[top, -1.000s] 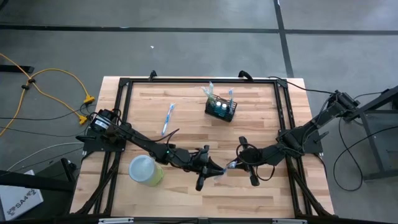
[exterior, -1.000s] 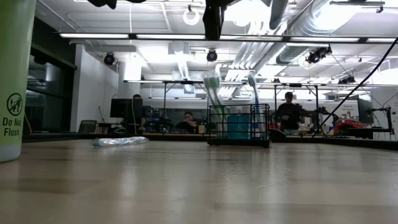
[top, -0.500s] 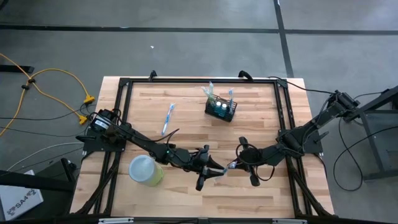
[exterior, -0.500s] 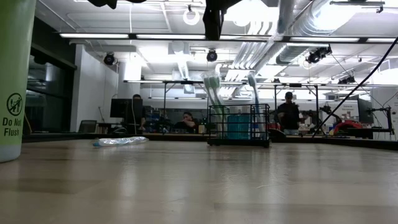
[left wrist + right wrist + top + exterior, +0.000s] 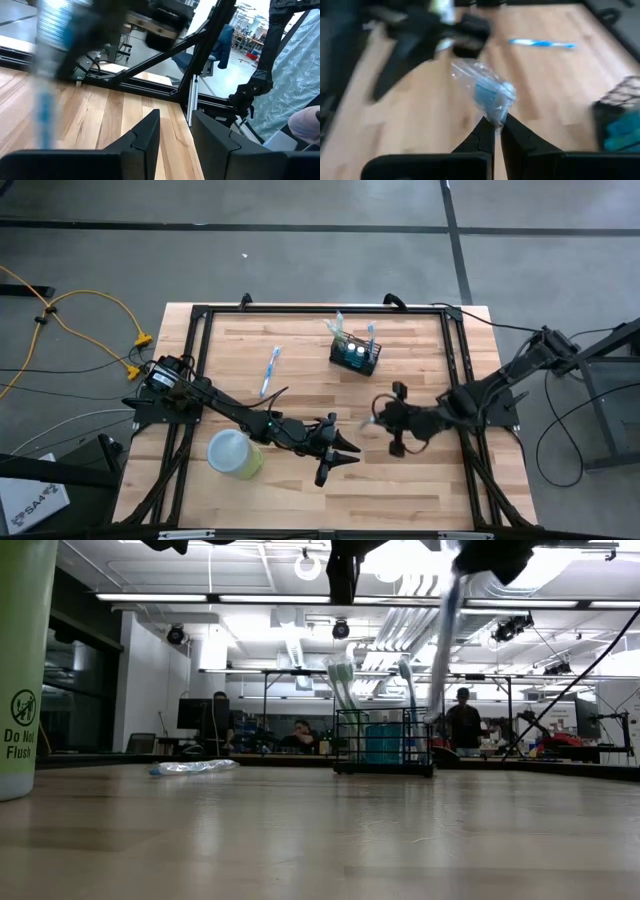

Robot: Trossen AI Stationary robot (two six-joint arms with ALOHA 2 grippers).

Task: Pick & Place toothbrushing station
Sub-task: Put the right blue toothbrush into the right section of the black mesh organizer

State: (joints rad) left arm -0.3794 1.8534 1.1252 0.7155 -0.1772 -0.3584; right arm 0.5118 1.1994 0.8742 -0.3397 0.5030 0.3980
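Observation:
The toothbrushing station, a small black wire basket (image 5: pixel 356 356), stands on the table's far middle with brushes upright in it; the low view also shows the basket (image 5: pixel 384 740). My right gripper (image 5: pixel 378 418) hangs above the table's middle, shut on a clear-wrapped blue toothbrush (image 5: pixel 487 95). My left gripper (image 5: pixel 348 455) stands open just nearer and to the left of it, its fingers (image 5: pixel 150 132) with nothing between them. A second wrapped toothbrush (image 5: pixel 270 370) lies flat at the far left. My right gripper pinches one end of the wrapped toothbrush (image 5: pixel 496 119) between its two fingertips, on the clear wrapper. The fingers come slanting down from the table's right side. The toothbrush is lifted clear of the table and hangs steeply below the gripper in the low view (image 5: pixel 445 640).
A light-green cup (image 5: pixel 235 453) stands at the near left beside my left arm. A black frame (image 5: pixel 320 310) runs round the table's edges. Bare wood lies between the grippers and the basket. People sit in the room beyond the table's far edge.
My left gripper has opened and let go of the wrapped toothbrush. My right gripper, still shut on it, has drawn it away toward the table's far edge and tipped downward, so the brush now hangs steeply where both grippers earlier met over it.

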